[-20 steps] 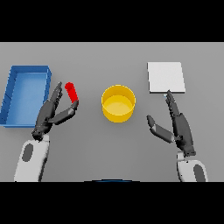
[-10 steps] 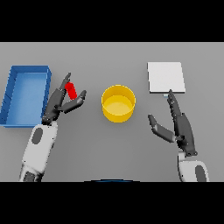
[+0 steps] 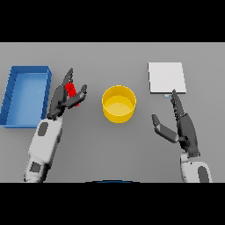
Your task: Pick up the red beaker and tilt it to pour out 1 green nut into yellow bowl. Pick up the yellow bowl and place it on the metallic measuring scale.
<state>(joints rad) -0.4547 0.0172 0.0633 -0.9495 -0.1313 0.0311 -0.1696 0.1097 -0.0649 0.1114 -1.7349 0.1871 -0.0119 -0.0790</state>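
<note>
The red beaker (image 3: 71, 93) is a small red cylinder, partly hidden by my left hand (image 3: 63, 97), whose fingers (image 3: 67, 81) and thumb are still open on either side of it; only its red side shows between them, so I cannot tell its tilt. It sits left of the yellow bowl (image 3: 119, 103), well apart from it. The bowl is round, bright yellow, upright and open-topped, standing on the grey counter (image 3: 114, 61) near the middle. The metallic measuring scale (image 3: 166, 78) is a flat, pale square plate lying on the counter, to the bowl's right and farther back.
</note>
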